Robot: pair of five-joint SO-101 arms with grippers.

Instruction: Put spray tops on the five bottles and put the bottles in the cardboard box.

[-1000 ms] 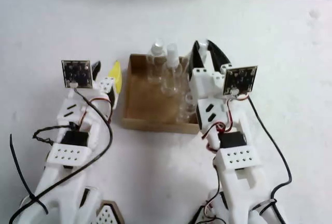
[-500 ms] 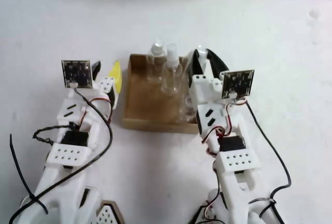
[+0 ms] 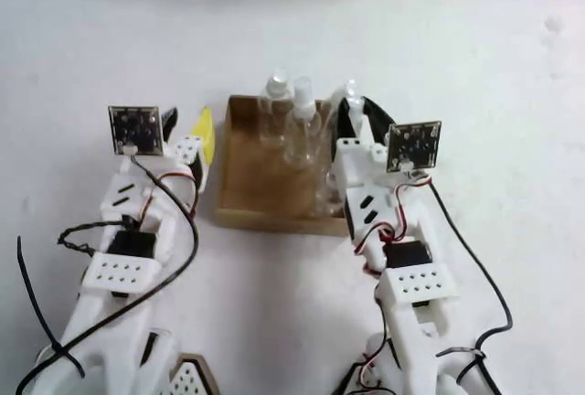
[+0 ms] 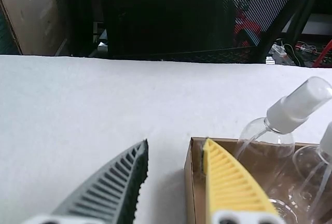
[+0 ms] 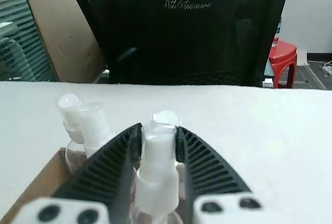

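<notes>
1. The clear bottle (image 5: 155,180) carries a white spray top (image 5: 157,146)
2. It stands upright, long axis vertical, at the far right corner of the cardboard box (image 3: 251,189), beside other bottles (image 3: 300,130)
3. The right gripper (image 5: 157,128) pinches the spray top from both sides; the left gripper (image 4: 176,142) is spread, with its yellow finger (image 4: 228,187) by the box's left wall

Box (image 3: 247,185) brown; bottles (image 3: 272,121) clear, spray tops (image 5: 155,154) white; left pincer (image 4: 176,146) grey and yellow; right pincer (image 5: 158,128) black.
</notes>
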